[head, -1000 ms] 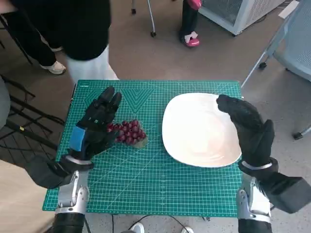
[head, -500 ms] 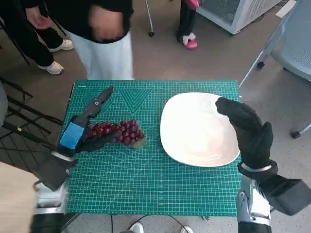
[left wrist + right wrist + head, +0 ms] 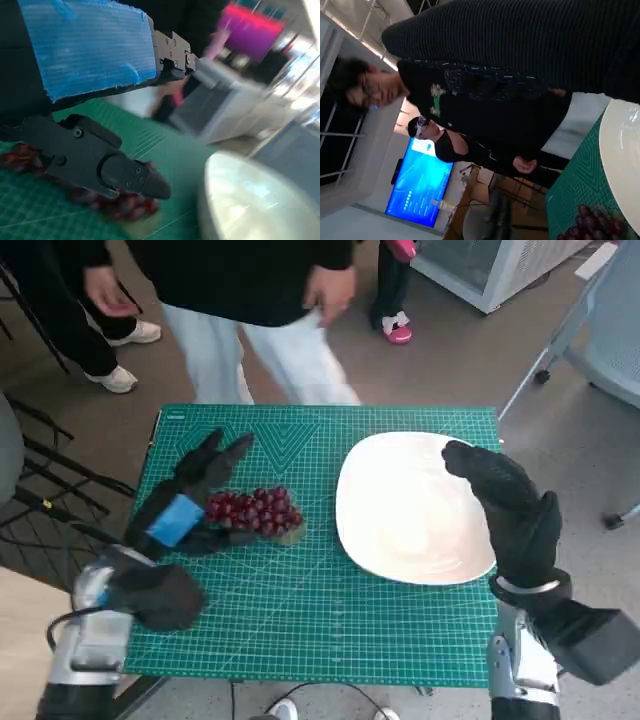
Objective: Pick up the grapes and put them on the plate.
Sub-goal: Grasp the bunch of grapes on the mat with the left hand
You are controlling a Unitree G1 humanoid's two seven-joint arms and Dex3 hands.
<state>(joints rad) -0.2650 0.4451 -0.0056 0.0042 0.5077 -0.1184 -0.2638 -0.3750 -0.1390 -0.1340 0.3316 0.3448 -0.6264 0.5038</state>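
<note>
Grapes point(image 3: 252, 512) lie on the green cutting mat point(image 3: 300, 610) on the desk, just off the white plate point(image 3: 410, 510) at its 9 o'clock, not touching it. Left hand point(image 3: 185, 505) sits at the bunch's 9 o'clock, fingers spread apart past it toward 12, thumb low along the near side; real contact can't be confirmed, nothing lifted. Left wrist view: black fingers point(image 3: 100, 165) right over the red cluster. Right hand point(image 3: 505, 505) hovers over the plate's 3 o'clock rim, fingers loosely apart, empty. A person point(image 3: 250, 280) stands at the desk's 12 o'clock.
</note>
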